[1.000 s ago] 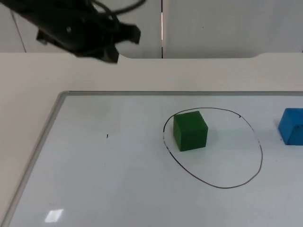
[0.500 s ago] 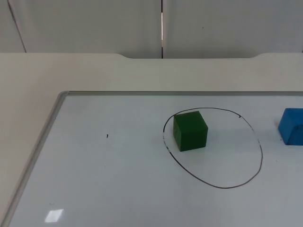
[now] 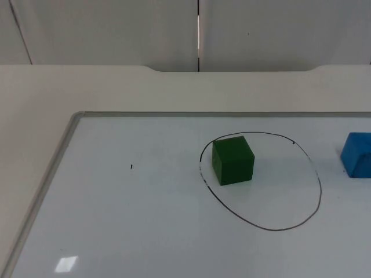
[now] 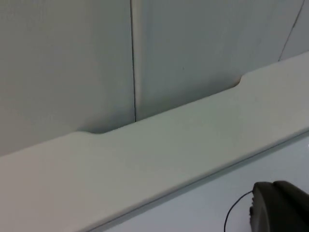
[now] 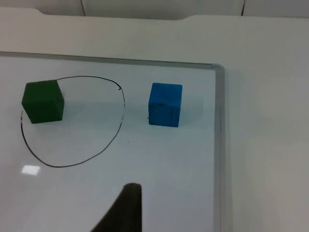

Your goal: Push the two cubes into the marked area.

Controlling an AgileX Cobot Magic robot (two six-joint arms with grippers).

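A green cube (image 3: 233, 160) stands inside the hand-drawn black oval (image 3: 272, 230), close to its left rim. A blue cube (image 3: 356, 154) sits to the right of the oval, outside the line. In the right wrist view the green cube (image 5: 43, 101) is within the oval (image 5: 58, 166) and the blue cube (image 5: 165, 104) is a short gap beyond its rim. My right gripper (image 5: 123, 212) hovers well back from both cubes, touching neither. My left gripper (image 4: 277, 208) is raised and faces the partition wall, away from the cubes.
The cubes rest on a whiteboard with a metal frame (image 3: 52, 174); its right frame edge (image 5: 219, 145) runs close to the blue cube. A small black mark (image 3: 131, 167) is on the board's left half. The grey partition wall (image 3: 116, 29) closes the back.
One second ago the left arm hung at the upper left of the top view; it has pulled out of that view. The cubes have not moved.
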